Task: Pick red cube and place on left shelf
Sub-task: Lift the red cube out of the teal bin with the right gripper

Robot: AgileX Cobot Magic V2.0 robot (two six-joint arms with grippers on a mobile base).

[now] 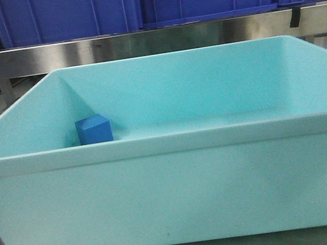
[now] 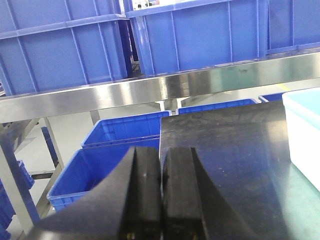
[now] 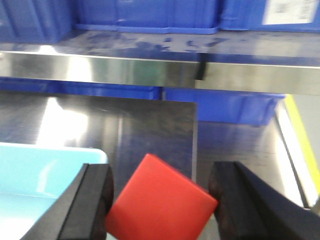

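The right claw [image 3: 161, 196] is clenched on the red cube [image 3: 160, 207], which sits tilted between its two dark fingers [image 3: 92, 200], one corner pressed against each. It is held outside the turquoise tub [image 3: 45, 170], just beside the tub's corner and over the dark tabletop [image 3: 150, 130]. Beyond the tub runs the steel front rail of the left shelf [image 3: 125, 70], with blue crates [image 1: 67, 13] standing on it. Inside the tub, a blue cube [image 1: 94, 130] rests on the floor in the far left corner. The left claw [image 2: 161, 170] is clenched on nothing, fingers pressed together, off to the tub's side over the tabletop.
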